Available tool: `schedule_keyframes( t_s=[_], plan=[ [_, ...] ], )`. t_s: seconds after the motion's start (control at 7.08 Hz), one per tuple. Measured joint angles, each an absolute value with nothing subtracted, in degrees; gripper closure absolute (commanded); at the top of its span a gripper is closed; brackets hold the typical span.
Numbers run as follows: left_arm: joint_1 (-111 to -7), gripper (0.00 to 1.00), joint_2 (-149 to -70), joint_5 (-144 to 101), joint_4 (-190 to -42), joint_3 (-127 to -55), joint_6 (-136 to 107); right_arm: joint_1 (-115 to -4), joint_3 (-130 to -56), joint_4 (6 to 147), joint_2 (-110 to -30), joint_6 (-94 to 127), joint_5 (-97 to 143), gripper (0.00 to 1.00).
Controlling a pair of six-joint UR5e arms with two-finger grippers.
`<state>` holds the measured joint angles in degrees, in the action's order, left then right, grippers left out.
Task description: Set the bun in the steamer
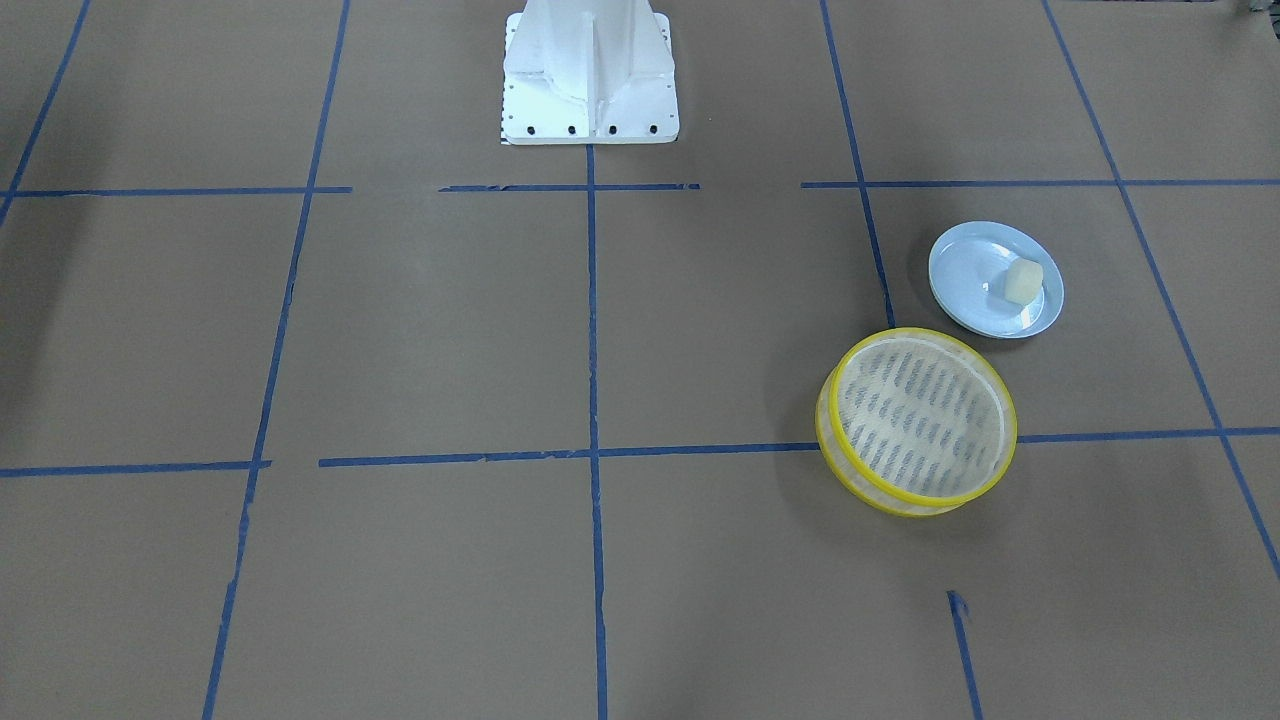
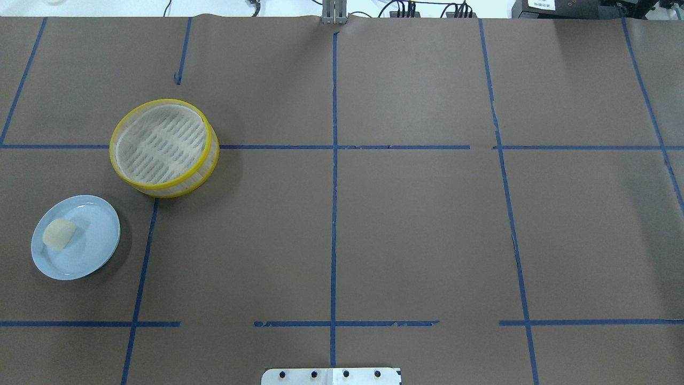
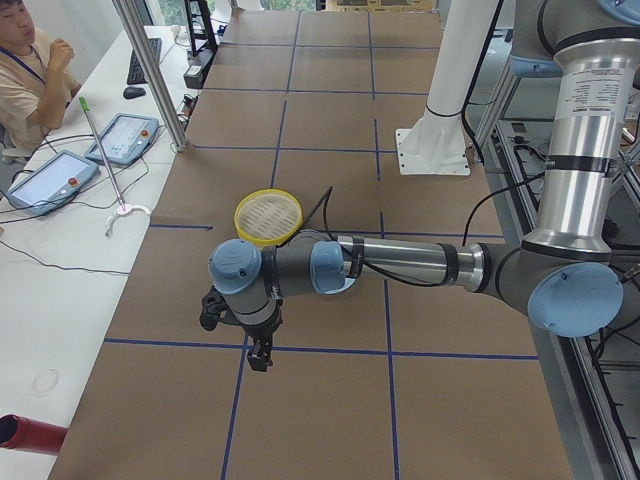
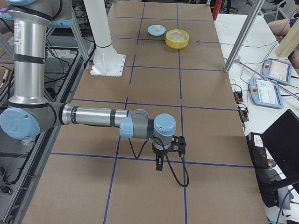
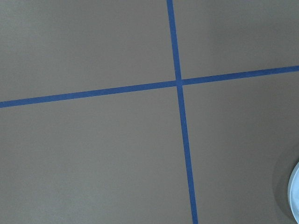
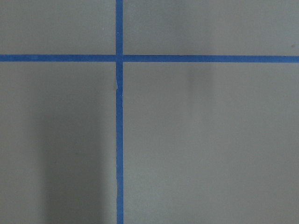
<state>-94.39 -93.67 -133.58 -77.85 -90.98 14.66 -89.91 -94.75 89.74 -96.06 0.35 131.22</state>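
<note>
The bun [image 1: 1023,280] is a small cream-white block lying on a pale blue plate [image 1: 972,268]. It also shows in the overhead view [image 2: 59,233] and the right side view [image 4: 160,28]. The steamer [image 1: 920,420] is empty and stands beside the plate [image 2: 93,243], yellow-rimmed, also in the overhead view [image 2: 163,144]. My left gripper [image 3: 258,355] hangs above the paper, apart from the plate, near a tape crossing. My right gripper [image 4: 160,163] hangs at the table's other end. Both show only in side views, and both are wide open.
Brown paper with a blue tape grid covers the table. The white robot base [image 1: 590,70] stands at the table's robot-side edge. An operator [image 3: 25,70] sits beside a side table with tablets [image 3: 125,138]. A metal pole [image 3: 150,70] stands at the table's edge.
</note>
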Motion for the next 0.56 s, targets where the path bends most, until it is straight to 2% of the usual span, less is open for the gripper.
schedule_keyframes(
  t_s=[0.42, 0.56],
  plan=[
    [-89.91, 0.00, -93.52, -133.49, -85.37, -93.98, 10.39, -89.91, -94.75, 89.74, -96.06, 0.35, 131.22, 0.00],
    [-84.99, 0.10, -93.52, -133.23, -87.74, -95.87, 4.69, -89.91, -94.75, 89.74, -96.07, 0.35, 131.22, 0.00]
  ],
)
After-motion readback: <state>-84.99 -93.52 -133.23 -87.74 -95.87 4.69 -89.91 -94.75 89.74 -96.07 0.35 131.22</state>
